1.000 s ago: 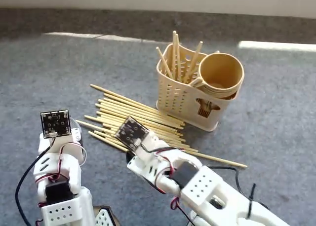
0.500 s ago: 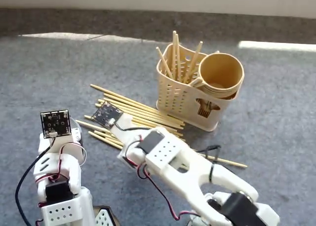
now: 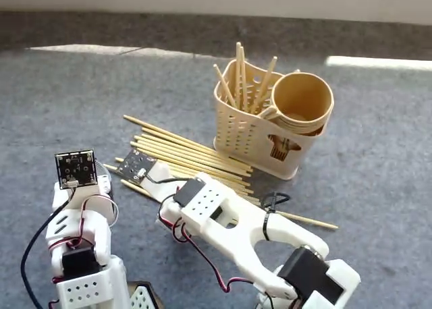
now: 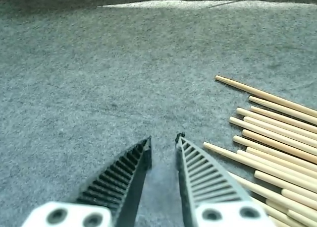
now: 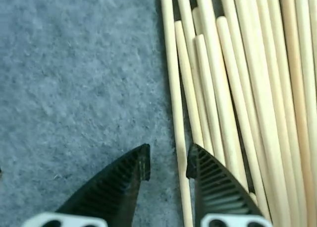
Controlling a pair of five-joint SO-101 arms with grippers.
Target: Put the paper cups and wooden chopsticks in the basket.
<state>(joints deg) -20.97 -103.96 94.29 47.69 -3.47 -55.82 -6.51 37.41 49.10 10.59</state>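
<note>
A grey, felt-like worktop [image 3: 81, 100] fills the scene, with both arms rising from its near edge.

Nearest, at the near left corner, the left arm [image 3: 77, 235] stands short of the sticks. The left arm's jaws are parted by a narrow gap and hold nothing. They hang over bare felt, with the blunt ends of the nearest sticks off to one side and apart from them.

Beside it, the right arm [image 3: 223, 218] stretches from the near edge out over the near end of a pile of loose chopsticks [image 3: 189, 157]. The right arm's jaws are released and low over the felt. The outermost stick [image 5: 174, 103] of the pile runs into the gap between their tips. Whether either tip touches it cannot be told.

The loose chopsticks lie flat and roughly parallel, slanting across the middle of the worktop. One stray stick [image 3: 307, 220] pokes out past the right arm.

Just beyond the pile stands the cream, perforated basket [image 3: 246, 133], upright. Several upright chopsticks [image 3: 241, 73] lean in one compartment, and a nested stack of paper cups [image 3: 302, 100] sits tilted in the other.

Farther back a darker band and a pale wall close the view.
</note>
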